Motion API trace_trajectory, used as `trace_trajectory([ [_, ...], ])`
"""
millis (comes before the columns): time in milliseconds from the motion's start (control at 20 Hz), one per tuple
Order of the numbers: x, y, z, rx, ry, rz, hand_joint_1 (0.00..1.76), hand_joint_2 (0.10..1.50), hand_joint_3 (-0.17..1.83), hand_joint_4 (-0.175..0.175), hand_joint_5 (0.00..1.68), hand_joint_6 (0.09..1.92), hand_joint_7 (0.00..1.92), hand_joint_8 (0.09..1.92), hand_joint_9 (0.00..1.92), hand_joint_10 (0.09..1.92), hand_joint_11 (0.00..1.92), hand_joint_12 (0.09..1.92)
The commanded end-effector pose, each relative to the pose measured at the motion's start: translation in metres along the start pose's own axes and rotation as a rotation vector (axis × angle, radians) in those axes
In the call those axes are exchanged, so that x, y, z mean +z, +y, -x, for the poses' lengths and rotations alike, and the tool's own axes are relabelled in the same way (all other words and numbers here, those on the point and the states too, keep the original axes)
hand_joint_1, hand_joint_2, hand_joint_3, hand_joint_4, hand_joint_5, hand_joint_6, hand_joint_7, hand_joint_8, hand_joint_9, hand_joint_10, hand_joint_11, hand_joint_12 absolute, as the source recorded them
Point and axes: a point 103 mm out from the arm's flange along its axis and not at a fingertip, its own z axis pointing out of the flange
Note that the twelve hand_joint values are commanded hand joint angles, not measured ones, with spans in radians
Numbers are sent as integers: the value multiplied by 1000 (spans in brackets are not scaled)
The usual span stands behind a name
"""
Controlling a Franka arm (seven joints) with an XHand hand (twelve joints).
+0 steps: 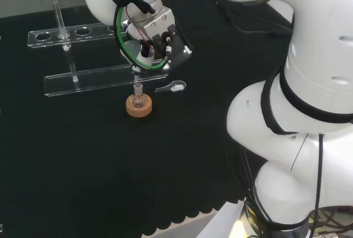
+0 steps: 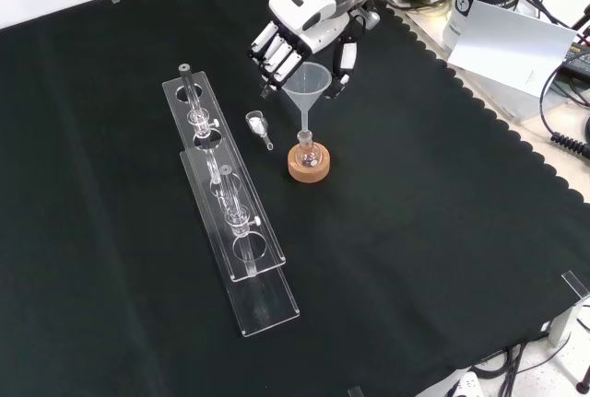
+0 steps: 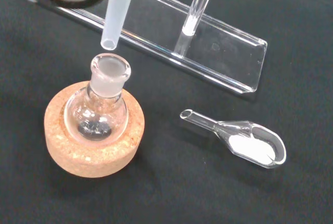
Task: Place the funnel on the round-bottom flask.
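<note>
The robot hand [image 2: 309,42] grips the clear funnel [image 2: 306,84], fingers curled at either side of its cone, as the front view shows. The funnel's stem hangs directly over the round-bottom flask [image 2: 308,153], which sits in a cork ring [image 2: 308,166] near the middle of the bench [image 2: 442,259].

The wrist view shows what the others blur: the stem tip [image 3: 110,41] is just above the flask's neck [image 3: 110,70] and apart from it, not yet inside. It also shows white powder in the glass scoop [image 3: 244,142] lying beside the cork ring.

In the head view the arm covers the funnel's cone.

A clear tube rack [image 2: 230,222] lies between the flask and the bench's left edge in the front view; toward the near and right edges the black cloth lies open.
</note>
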Motion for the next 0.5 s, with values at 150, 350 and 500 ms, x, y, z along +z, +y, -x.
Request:
trace_trajectory([
  [150,10,3,-2,-4,-4,-16,759,662,553,-72,442,199,376,866,677,741,313,1329],
  [350,12,4,-4,-5,-7,-23,759,662,553,-72,442,199,375,866,677,740,314,1329],
  [500,15,4,-3,-10,0,-27,759,662,553,-72,442,199,375,865,678,739,314,1329],
])
